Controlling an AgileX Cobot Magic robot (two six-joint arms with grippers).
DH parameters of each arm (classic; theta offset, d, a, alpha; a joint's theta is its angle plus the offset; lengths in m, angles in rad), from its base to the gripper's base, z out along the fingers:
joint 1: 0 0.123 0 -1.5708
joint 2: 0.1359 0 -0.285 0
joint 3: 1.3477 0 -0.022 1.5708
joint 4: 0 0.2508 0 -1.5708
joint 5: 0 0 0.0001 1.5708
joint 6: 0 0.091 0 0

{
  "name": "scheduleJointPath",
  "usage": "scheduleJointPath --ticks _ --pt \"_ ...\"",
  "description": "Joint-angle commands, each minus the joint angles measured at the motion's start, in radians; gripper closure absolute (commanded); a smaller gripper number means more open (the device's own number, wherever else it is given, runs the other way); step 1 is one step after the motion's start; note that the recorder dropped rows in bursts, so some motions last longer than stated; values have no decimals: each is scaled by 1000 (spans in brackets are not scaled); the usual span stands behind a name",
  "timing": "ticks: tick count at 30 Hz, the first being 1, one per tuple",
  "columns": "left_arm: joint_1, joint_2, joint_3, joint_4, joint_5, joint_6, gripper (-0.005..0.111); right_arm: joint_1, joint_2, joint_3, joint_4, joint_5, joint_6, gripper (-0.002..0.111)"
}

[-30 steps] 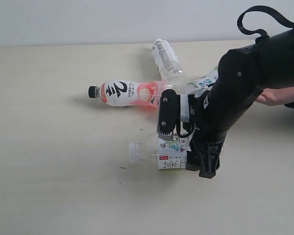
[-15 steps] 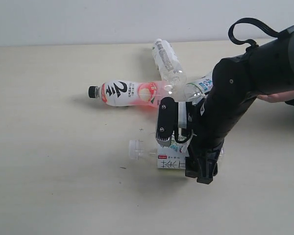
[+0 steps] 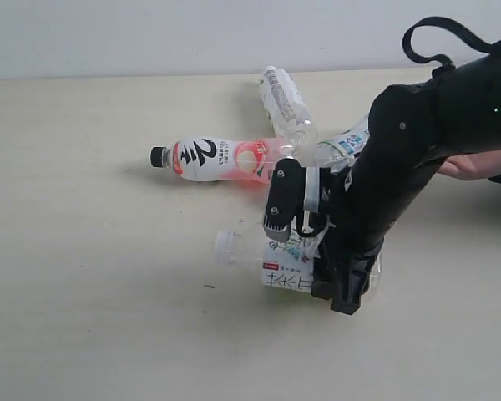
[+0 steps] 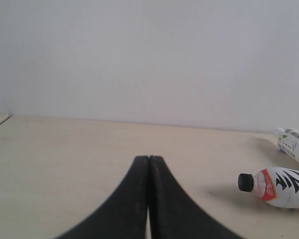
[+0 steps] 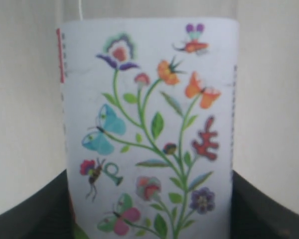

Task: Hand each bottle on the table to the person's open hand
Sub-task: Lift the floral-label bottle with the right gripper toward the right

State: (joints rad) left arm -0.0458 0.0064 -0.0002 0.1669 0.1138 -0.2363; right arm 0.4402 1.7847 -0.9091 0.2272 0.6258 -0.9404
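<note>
right gripper point(image 5: 149, 201): jaws clamped on floral-label bottle point(image 5: 149, 99) sides | left gripper point(image 4: 148, 167): clenched, jaws pressed together

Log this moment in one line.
right end effector: clamped on floral-label clear plastic bottle | left end effector: shut, empty | bare human hand: partly hidden

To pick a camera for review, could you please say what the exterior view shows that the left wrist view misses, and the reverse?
Exterior only: the right gripper around the floral bottle, the green-label bottle, the hand. Left wrist only: the shut left gripper. Both: the black-capped bottle, the white-print bottle, the table.
</note>
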Motion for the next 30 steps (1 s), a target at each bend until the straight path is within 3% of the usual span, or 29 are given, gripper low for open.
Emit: scheduleJointPath --ticks 1,8,13,17,23,30 --pt "-6 -6 0 7 -5 -5 106 2 -101 -6 97 26 1 108" --pt "-6 -6 0 7 -5 -5 106 2 -385 -6 79 99 190 108" --pt "-6 -6 0 7 -5 -5 106 -21 -533 -16 -301 97 670 108" --pt "-6 -6 0 7 -5 -5 106 -114 -566 -36 -493 132 871 108" --pt "-6 -6 0 7 -5 -5 106 -334 -531 -67 -462 163 909 108" --pt "-6 -6 0 7 -5 -5 106 -485 -408 -67 -296 140 908 108"
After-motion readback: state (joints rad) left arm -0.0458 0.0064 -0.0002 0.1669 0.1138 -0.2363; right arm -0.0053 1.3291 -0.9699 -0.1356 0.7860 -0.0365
